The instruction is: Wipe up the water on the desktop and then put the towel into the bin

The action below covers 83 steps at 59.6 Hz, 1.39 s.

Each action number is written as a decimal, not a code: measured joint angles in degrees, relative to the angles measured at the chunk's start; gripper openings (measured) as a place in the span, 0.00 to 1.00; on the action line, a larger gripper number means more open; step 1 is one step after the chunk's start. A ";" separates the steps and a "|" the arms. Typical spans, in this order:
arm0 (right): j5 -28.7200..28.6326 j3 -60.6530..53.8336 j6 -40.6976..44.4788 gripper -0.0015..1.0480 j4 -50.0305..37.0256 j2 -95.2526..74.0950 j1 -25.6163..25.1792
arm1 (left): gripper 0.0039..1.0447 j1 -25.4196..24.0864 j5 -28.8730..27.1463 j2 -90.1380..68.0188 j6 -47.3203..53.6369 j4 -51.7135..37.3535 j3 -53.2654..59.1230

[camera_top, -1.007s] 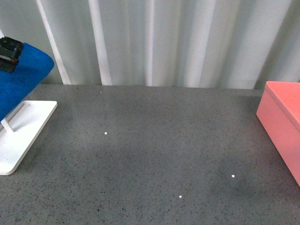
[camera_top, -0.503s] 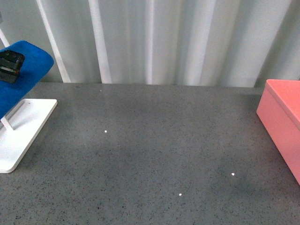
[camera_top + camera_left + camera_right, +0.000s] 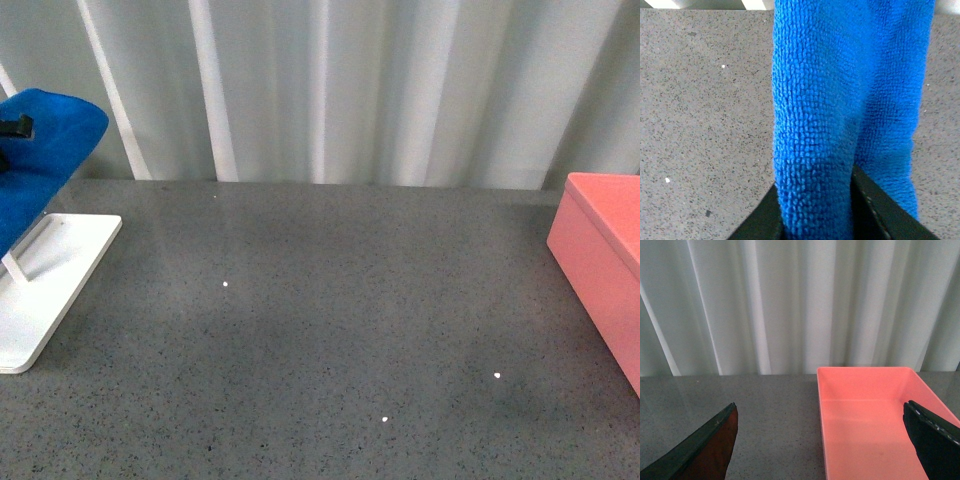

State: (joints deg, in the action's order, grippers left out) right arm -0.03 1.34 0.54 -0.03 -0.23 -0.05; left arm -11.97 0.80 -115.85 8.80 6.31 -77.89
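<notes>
While left gripper (image 3: 816,214) clamps blue towel (image 3: 840,100), right gripper (image 3: 821,444) spread wide by pink bin (image 3: 870,410), speckled desktop (image 3: 330,330).

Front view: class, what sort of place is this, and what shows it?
Probably a staged test bench, not a home: a speckled grey desktop, a plain white curtain behind it, and a pink bin, white stand and blue towel set out.

The towel (image 3: 840,100) hangs in the left end effector (image 3: 815,210) above the worktop (image 3: 330,300), stand (image 3: 50,290) close by. The bin (image 3: 870,410) sits below the right end effector (image 3: 824,440), just ahead.
</notes>
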 joint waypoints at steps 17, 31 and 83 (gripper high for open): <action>-0.02 0.00 0.00 0.93 0.00 0.00 0.00 | 0.04 1.86 6.58 6.36 -6.56 -0.76 3.39; -0.02 0.00 0.00 0.93 0.00 0.00 0.00 | 0.04 8.35 12.55 17.68 -10.32 -0.96 5.31; 0.00 0.00 0.00 0.93 0.00 0.00 0.00 | 0.04 28.04 26.75 28.00 -29.88 -22.03 13.07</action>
State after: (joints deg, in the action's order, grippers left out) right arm -0.03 1.34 0.54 -0.03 -0.23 -0.05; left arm 16.08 27.55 -87.85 -21.08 -15.73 -64.82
